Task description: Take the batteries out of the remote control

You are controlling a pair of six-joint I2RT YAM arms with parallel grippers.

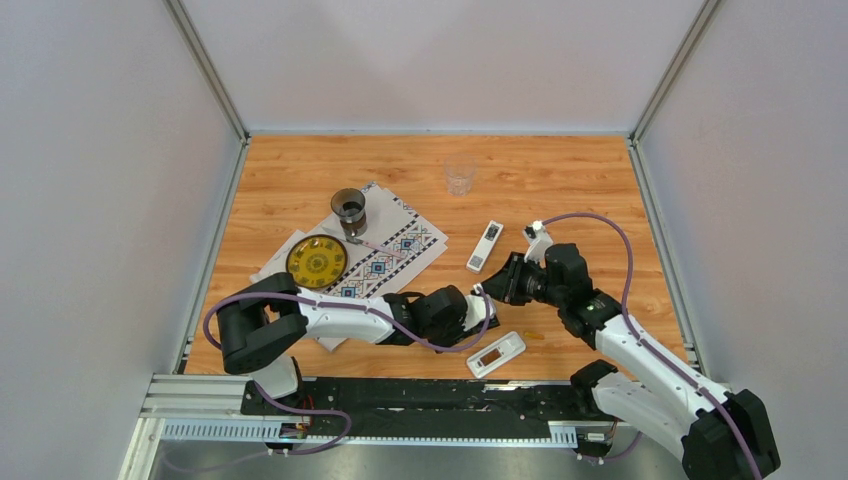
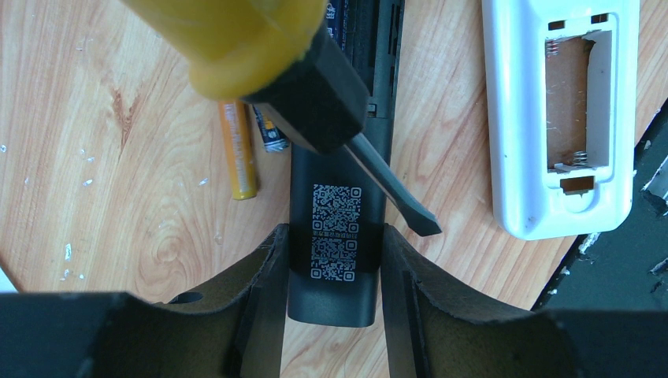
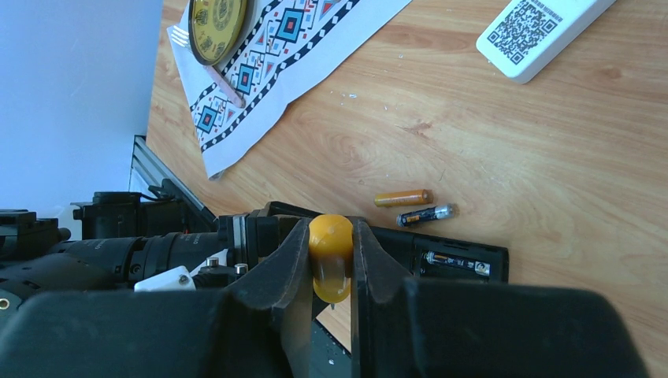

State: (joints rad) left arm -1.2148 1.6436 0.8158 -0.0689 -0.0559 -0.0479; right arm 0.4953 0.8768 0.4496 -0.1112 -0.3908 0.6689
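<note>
At mid-bench, near edge: your left hand (image 2: 331, 244) grips the black remote (image 2: 327, 169) across its tail, label side up, with the jaws spread about halfway by its width. Your right hand (image 3: 331, 236) is clamped tight on the yellow handle of the screwdriver (image 2: 244, 39). The blade crosses the remote's right edge and its tip sits just past the body, not in the bay.

Batteries: three are out. One orange battery (image 3: 402, 198) and the dark battery (image 3: 426, 214) lie close together on the bench (image 3: 512, 142), just beside the black remote. A fourth battery (image 3: 457, 264) sits in that remote's open bay. You can't tell whether another lies next to it, because the handle and your own fingers cover that part.

The white remote (image 2: 512, 157), to the right, lies cover off with its bay bare: springs show, no cells. The far remote (image 3: 543, 27) lies label up, and its contents are unknown.

Judgement: you look past halfway. What's left is to lever out whatever the black bay holds and lay it with the others.
</note>
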